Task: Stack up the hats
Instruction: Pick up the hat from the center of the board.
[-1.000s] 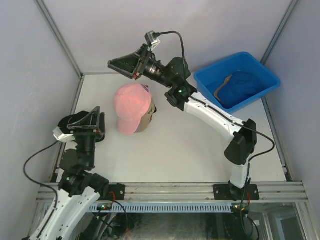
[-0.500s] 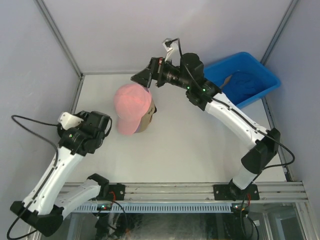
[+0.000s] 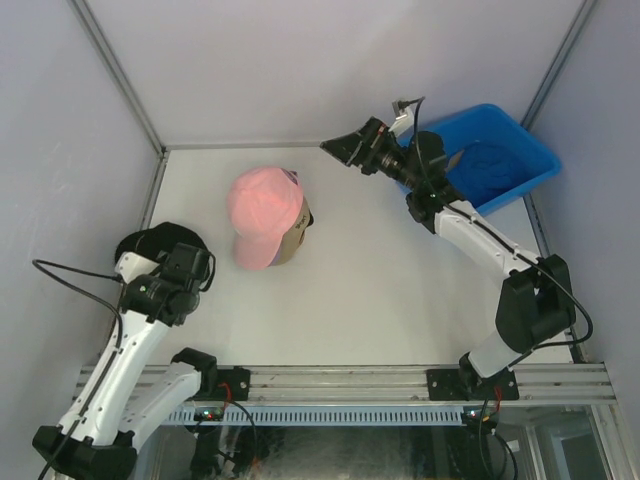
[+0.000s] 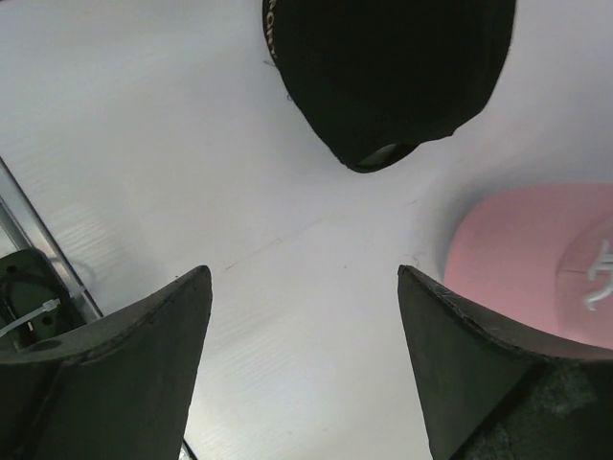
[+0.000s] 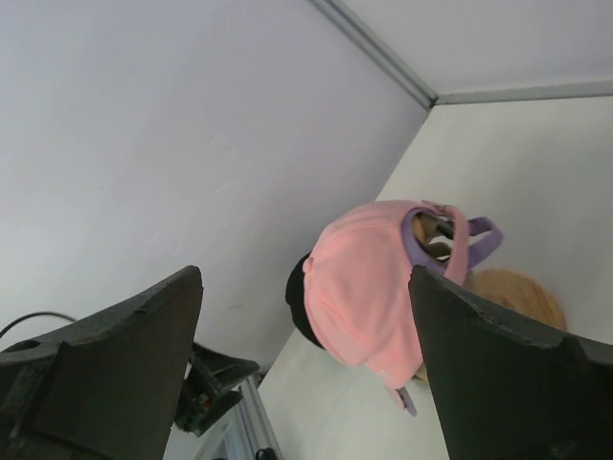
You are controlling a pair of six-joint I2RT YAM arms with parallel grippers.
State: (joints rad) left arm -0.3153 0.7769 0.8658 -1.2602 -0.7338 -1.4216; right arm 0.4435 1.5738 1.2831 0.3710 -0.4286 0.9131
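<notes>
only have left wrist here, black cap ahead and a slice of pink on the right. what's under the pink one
observer: a tan hat; it shows beneath the pink hat in the right wrist view.
operator: any hats left elsewhere
observer: a blue hat lies in the blue bin at the far right.
operator: where's the right gripper
observer: the right gripper hangs raised beside the bin, jaws open, holding nothing.

Bright, even, diffuse light casts faint shadows; close up, the left fingers (image 4: 115,383) look dark and soft.
</notes>
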